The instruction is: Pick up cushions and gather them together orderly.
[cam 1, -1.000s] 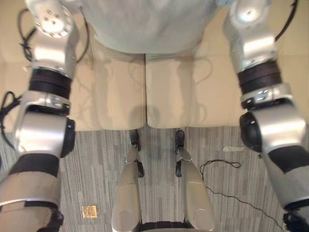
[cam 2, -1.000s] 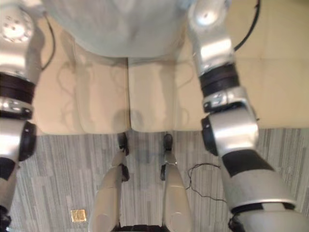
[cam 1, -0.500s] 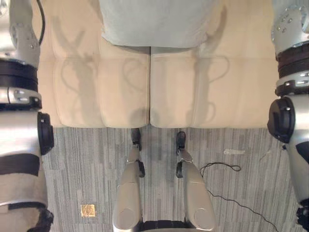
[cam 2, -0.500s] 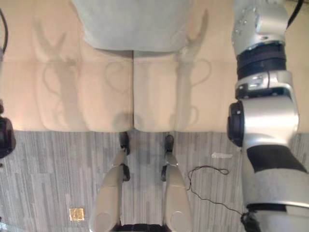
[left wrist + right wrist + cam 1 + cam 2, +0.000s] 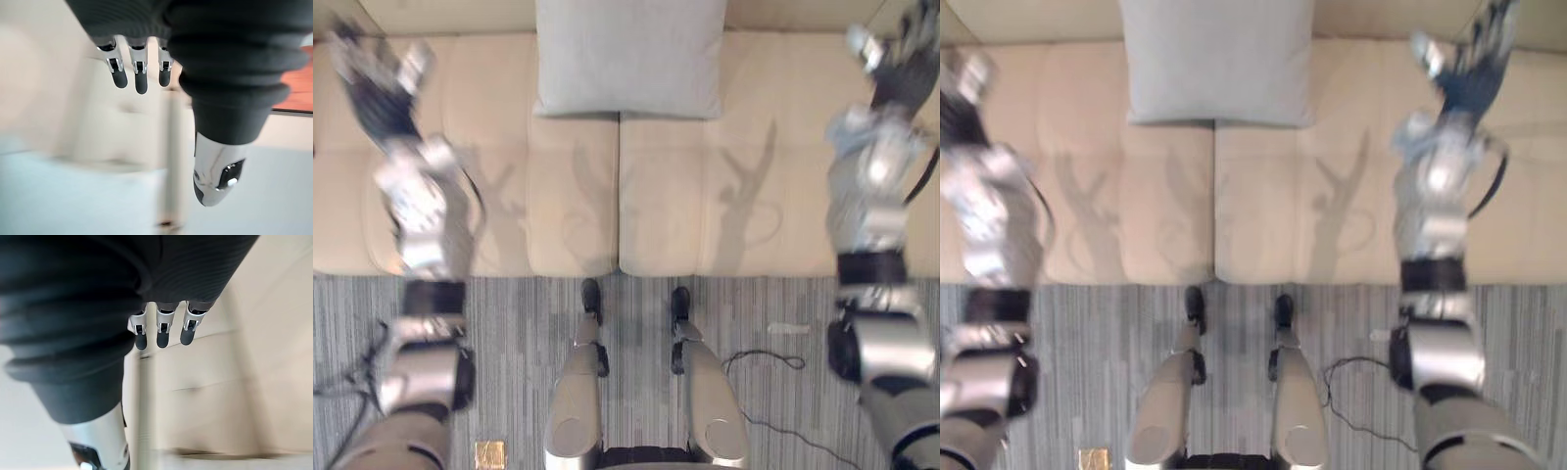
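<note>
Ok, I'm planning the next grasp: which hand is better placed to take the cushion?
Right, but barely: the cushion lies slightly right of the sofa seam. The left hand and right hand are both open, empty and about equally far from it.

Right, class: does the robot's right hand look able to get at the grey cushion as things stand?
Probably yes: the right hand is open and empty, and only bare sofa lies between it and the grey cushion.
</note>
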You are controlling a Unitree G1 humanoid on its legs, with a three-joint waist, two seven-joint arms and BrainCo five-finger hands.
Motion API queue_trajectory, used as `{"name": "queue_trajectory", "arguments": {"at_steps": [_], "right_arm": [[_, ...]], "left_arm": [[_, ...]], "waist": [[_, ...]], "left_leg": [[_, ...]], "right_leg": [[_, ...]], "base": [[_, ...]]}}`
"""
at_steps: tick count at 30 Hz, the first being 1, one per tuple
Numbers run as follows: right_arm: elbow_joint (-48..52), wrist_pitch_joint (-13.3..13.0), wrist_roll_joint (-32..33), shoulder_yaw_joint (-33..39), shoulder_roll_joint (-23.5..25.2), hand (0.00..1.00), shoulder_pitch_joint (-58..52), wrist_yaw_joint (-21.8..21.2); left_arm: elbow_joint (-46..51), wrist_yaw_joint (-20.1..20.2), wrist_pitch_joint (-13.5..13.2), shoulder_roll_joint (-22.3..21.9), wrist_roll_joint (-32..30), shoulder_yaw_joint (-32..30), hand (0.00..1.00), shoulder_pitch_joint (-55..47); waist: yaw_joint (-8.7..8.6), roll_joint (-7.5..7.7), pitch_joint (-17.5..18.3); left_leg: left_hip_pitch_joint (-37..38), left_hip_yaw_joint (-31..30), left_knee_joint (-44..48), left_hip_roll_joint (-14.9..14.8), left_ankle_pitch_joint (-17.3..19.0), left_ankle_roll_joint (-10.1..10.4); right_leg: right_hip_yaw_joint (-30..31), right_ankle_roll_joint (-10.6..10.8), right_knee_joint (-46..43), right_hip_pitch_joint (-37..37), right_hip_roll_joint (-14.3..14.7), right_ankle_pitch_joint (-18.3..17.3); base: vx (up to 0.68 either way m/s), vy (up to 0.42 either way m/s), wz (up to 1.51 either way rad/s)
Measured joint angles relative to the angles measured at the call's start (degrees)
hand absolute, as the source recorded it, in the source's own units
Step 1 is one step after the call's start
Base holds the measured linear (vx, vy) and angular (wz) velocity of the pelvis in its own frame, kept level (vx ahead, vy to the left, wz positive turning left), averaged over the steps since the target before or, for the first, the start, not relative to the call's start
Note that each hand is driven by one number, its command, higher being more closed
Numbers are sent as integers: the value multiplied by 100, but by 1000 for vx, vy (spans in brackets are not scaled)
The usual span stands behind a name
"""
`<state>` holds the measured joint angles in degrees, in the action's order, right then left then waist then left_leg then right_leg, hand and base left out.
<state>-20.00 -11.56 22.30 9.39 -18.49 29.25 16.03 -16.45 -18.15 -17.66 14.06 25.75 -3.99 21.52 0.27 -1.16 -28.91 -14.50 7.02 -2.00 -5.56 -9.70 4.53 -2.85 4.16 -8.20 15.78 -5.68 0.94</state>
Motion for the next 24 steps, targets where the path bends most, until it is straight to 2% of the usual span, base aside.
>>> {"name": "queue_trajectory", "arguments": {"at_steps": [1, 3, 7, 9, 15, 24], "right_arm": [[85, 17, -47, -2, 271, 0, -528, -97], [99, 72, -472, -36, 832, 0, -1668, -476], [-260, 81, -885, -78, 1287, 0, -2738, -770], [-760, 80, -899, -158, 1450, 0, -3271, -933], [-2172, 137, -1110, -181, 1618, 0, -3537, -1154], [-3092, 318, -1124, -180, 1614, 0, -3520, -1322]], "left_arm": [[-2, 123, 81, -304, -114, 186, 0, -476], [-85, 602, 307, -724, -538, 561, 0, -1515], [-836, 978, 398, -911, -979, 635, 0, -2229], [-1462, 1148, 463, -955, -1239, 609, 0, -2577], [-3007, 1292, 650, -976, -1605, 372, 0, -2799], [-3744, 1348, 723, -947, -1957, 273, 0, -2945]], "waist": [[3, -42, 116], [6, -129, 627], [1, -140, 1076], [7, -92, 1506], [15, 57, 1884], [20, 122, 2122]], "left_leg": [[62, 1, -3, -1, 95, 31], [99, 1, -108, -4, 181, 32], [583, -11, -209, -11, 208, 55], [882, -27, -339, -6, 256, 80], [1387, -19, -385, 28, 393, 92], [1748, 33, -388, 91, 459, 91]], "right_leg": [[-2, 7, 58, -87, 3, -45], [-22, 13, 137, -113, 7, -147], [-112, 63, 288, -637, 9, -210], [-173, 41, 390, -942, 9, -266], [-217, 78, 510, -1449, -27, -367], [-106, 103, 545, -1777, -82, -383]], "base": [[61, -13, 1], [102, -17, -2], [151, -16, 5], [153, -11, 11], [72, -3, 2], [15, 9, -3]]}}
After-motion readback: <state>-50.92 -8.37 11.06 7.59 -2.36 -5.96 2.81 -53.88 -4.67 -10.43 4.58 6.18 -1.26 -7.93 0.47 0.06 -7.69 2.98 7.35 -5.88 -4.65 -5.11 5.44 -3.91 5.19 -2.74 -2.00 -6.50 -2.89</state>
